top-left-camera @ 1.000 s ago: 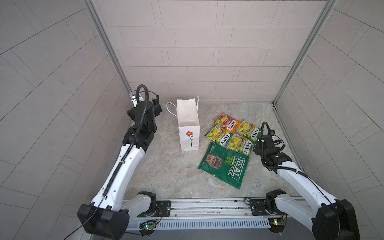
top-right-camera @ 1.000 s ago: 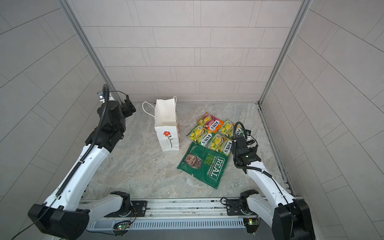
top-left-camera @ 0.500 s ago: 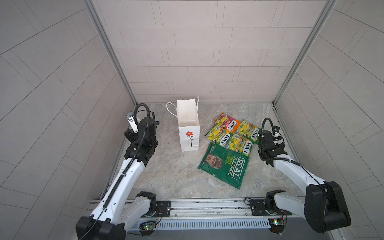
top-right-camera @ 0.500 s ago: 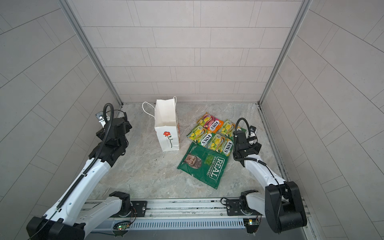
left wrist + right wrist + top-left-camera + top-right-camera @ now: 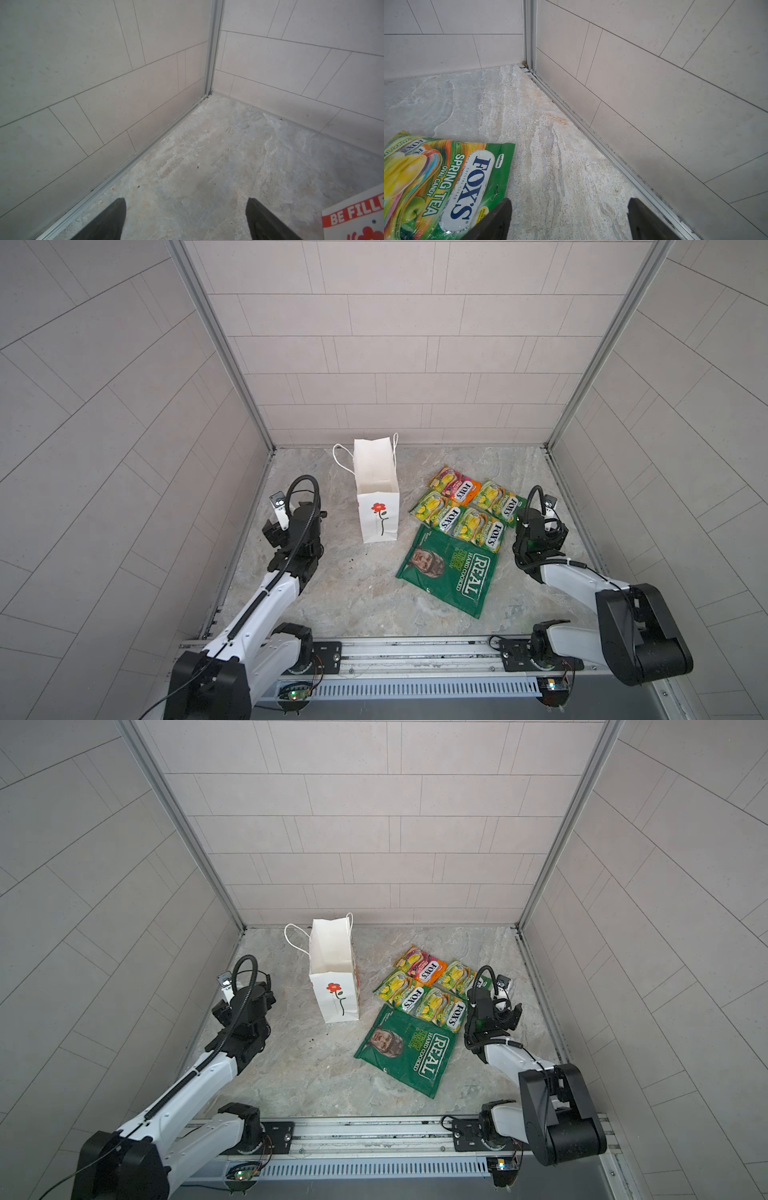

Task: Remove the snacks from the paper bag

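Where the surface (image 5: 353, 593) comes nearest the camera, the dark green REAL crisp bag (image 5: 451, 570) lies flat, to the right of the paper bag (image 5: 376, 493) and nearer than it. A little farther back, the left tool (image 5: 185, 207) hangs low to the left of the paper bag and apart from it. Its jaws are spread wide with nothing between them. Well to the right of the paper bag, the right tool (image 5: 569, 207) is likewise wide apart and holds nothing. One finger (image 5: 496, 220) sits over a corner of the green-yellow pouch (image 5: 436, 182) farthest from the paper bag, though whether it touches is hard to tell. All four FOX'S pouches (image 5: 480, 526), the orange-pink one (image 5: 456, 487) among them, lie clustered on the surface right of the paper bag, just beyond the crisp bag. The paper bag stands upright with its mouth open, its red flower (image 5: 377, 508) facing the camera and its string handles (image 5: 338, 456) standing up and out from the rim.
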Available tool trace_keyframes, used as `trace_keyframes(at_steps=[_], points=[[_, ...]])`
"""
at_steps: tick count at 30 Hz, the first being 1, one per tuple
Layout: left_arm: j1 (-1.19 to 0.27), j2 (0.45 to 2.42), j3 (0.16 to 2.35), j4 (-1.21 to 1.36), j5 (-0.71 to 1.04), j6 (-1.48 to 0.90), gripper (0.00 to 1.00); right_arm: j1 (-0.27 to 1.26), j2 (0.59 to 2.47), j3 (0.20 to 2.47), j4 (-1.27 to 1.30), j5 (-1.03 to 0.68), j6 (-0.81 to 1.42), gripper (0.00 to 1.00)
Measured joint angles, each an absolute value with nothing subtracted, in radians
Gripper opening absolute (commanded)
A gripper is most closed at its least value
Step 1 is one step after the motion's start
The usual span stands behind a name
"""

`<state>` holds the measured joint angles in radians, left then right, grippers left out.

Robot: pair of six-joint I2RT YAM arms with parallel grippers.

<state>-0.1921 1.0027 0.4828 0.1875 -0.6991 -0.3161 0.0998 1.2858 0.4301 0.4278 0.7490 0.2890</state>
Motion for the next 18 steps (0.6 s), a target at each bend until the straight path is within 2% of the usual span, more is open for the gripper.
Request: trace_keyframes(at_steps=[10, 18], points=[[-0.181, 1.210, 0.384, 0.524, -0.553, -0.126, 1.00, 0.099, 1.358, 0.431, 0.503, 0.714, 0.234, 0.89], [-0.146, 1.357, 0.344, 0.737, -0.441, -0.032, 1.00, 0.099, 1.395, 0.430, 0.604, 0.659, 0.201, 0.89]])
